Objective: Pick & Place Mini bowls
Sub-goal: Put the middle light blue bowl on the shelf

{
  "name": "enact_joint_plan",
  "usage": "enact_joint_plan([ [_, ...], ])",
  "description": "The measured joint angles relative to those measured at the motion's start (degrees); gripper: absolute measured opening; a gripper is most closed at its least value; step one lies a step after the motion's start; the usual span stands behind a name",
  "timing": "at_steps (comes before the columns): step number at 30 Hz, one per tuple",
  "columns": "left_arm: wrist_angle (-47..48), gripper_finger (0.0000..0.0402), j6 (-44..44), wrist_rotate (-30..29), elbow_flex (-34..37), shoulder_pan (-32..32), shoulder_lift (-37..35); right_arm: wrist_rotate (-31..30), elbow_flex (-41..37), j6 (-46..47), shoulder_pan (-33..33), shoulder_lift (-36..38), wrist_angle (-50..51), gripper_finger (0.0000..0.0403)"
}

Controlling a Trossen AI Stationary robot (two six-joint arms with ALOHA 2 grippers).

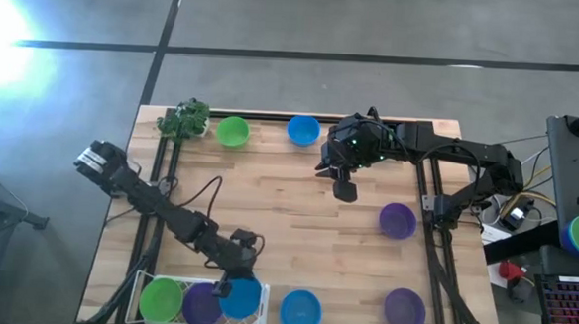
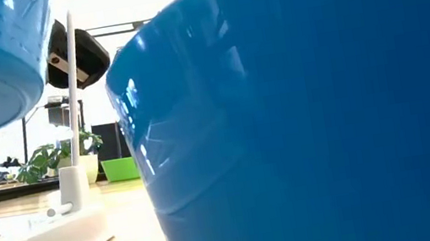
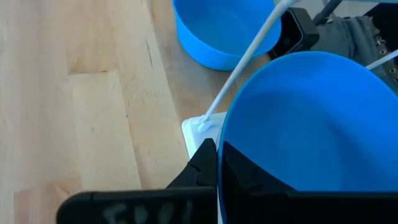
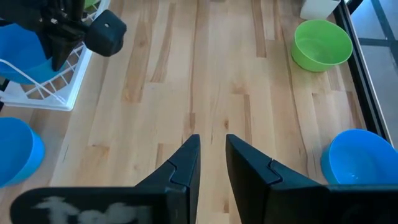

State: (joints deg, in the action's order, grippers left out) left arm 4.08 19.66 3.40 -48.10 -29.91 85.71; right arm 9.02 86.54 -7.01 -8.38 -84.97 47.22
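No text, label, brand, number or sign can be read in any view. Pale smudged marks sit on the dark gripper bodies in both wrist views, but they are too blurred to make out.

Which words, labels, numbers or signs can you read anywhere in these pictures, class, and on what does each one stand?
None can be read.
Left end effector: pale smudged marks on its dark body in the left wrist view, too blurred to read.
Right end effector: pale smudged marks likewise in the right wrist view, too blurred to read.
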Motion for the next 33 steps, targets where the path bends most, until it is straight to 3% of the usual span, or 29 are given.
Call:
enact_joint_plan([
  [13,-1.2,0.0,2.1,-4.1,0.0,-1.9,0.5,0.0,0.0,0.9,0.0,0.0,0.0,0.0075],
  [21,-2.0,0.0,3.0,-2.6,-1.1,-2.1,5.7,0.0,0.0,0.9,0.0,0.0,0.0,0.0075],
  [33,-2.0,0.0,2.9,1.0,-2.3,-2.1,7.9,0.0,0.0,0.8,0.0,0.0,0.0,0.0075],
])
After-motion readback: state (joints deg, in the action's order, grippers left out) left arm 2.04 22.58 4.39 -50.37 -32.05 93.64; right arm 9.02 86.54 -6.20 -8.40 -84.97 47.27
